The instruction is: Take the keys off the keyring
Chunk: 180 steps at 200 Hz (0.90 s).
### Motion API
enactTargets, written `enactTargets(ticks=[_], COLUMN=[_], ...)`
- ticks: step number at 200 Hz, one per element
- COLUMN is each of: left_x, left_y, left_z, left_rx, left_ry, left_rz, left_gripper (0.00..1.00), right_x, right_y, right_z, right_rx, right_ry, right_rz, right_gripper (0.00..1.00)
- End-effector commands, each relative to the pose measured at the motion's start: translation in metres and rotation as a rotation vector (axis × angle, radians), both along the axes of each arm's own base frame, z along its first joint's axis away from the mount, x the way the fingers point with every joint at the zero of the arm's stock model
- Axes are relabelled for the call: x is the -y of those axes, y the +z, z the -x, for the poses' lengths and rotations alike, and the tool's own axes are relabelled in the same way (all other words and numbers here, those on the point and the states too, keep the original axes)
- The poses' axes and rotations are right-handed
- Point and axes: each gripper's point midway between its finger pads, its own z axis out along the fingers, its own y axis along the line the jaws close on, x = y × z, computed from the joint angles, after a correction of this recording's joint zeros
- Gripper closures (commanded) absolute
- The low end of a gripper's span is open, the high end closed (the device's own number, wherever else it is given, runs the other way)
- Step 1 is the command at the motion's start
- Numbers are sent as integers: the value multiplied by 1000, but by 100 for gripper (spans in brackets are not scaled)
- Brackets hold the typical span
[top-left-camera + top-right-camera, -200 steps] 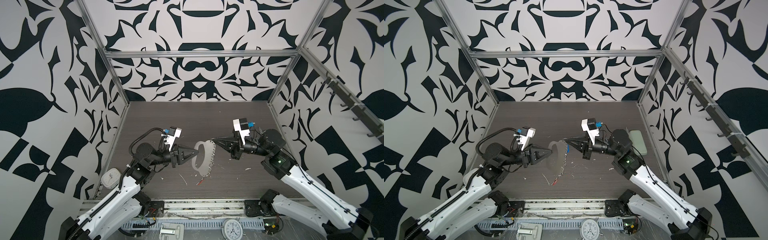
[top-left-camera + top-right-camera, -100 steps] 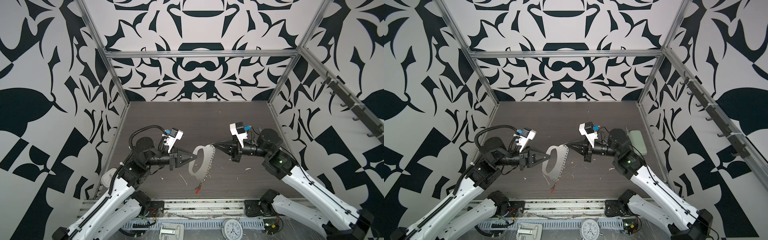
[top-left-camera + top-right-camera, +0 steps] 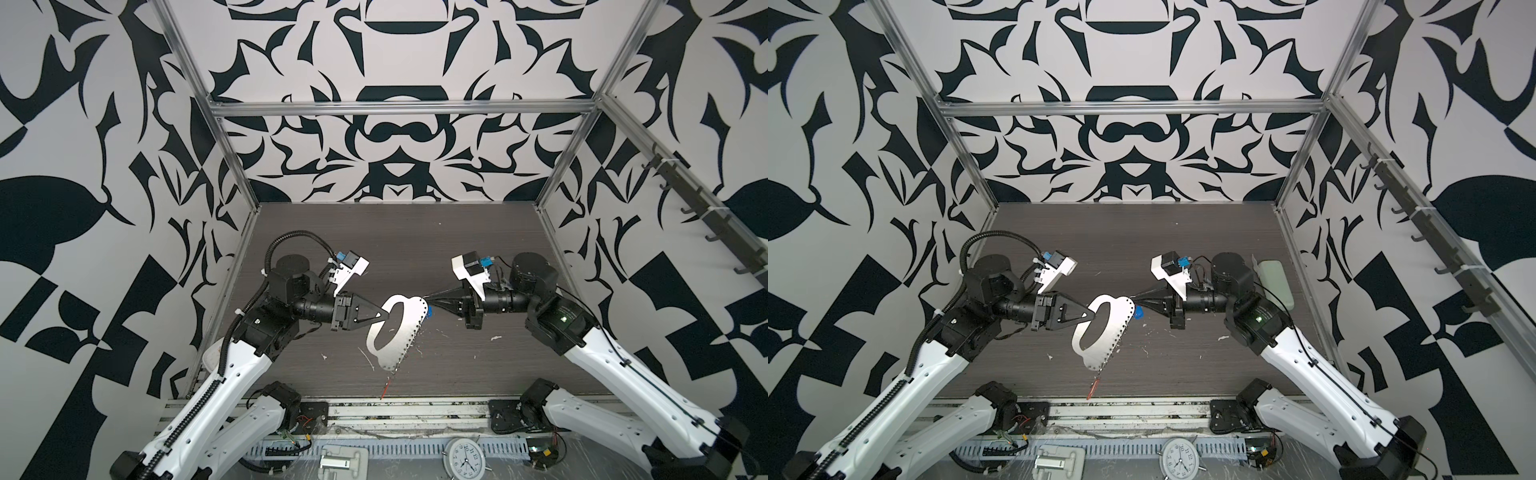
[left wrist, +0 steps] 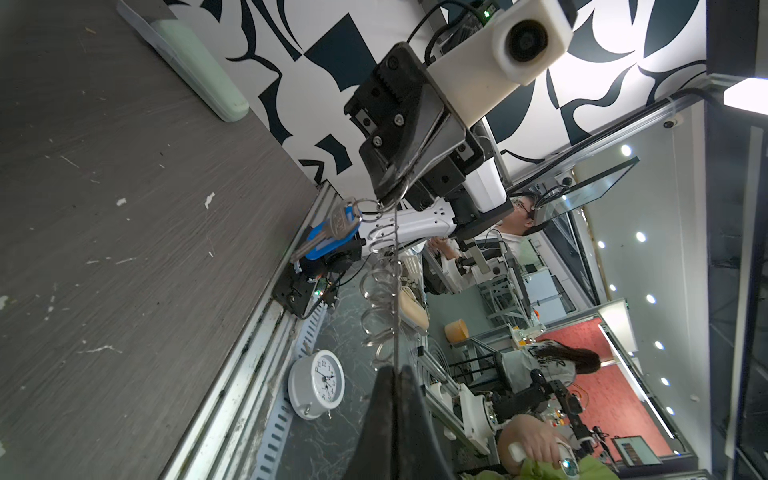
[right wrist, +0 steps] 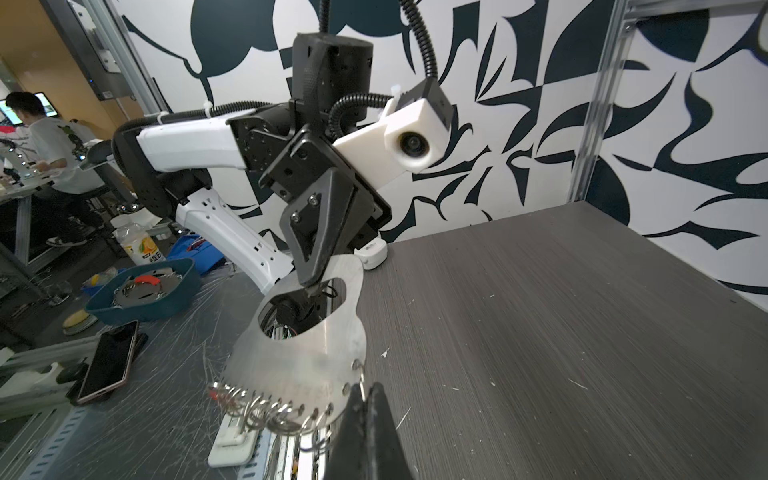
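Dark desk (image 3: 415, 241), patterned walls (image 3: 395, 137). In both top views my left pincer (image 3: 384, 319) is pressed shut on the rim of the keyring (image 3: 405, 332), held in the air, while my right pincer (image 3: 428, 297) nips its far corner, just beside the blue key (image 3: 429, 311). The red key (image 3: 386, 386) dangles from the opposite end. Left wrist view: the right pincer (image 4: 390, 187) is pinching a ring (image 4: 395, 193), the blue key (image 4: 332, 232) threaded right beside it. Right wrist view: both pincers are clamped on the keyring (image 5: 299, 353). Both keys look attached, so I judge nothing is off yet; both removals remain.
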Motion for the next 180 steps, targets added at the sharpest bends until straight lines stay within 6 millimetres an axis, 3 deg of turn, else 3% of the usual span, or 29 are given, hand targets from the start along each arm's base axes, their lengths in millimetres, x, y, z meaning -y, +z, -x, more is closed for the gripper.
enactTargets(ticks=[1, 70, 94, 154, 180], left_x=[0, 4, 5, 8, 10], left_y=[21, 36, 32, 18, 11], left_z=[-4, 1, 5, 3, 0], left_rx=[37, 0, -44, -135, -174], left_ry=[1, -70, -116, -157, -158], left_rz=[40, 75, 75, 47, 31], left_gripper=[100, 100, 100, 100, 100], right_x=[-3, -2, -2, 5, 6], right_y=[8, 8, 9, 21, 28], right_z=[29, 33, 32, 61, 64], right_rx=[10, 18, 24, 25, 37], right_ry=[164, 191, 180, 346, 354], right_rz=[-8, 12, 15, -43, -68], right_gripper=[100, 100, 100, 100, 100])
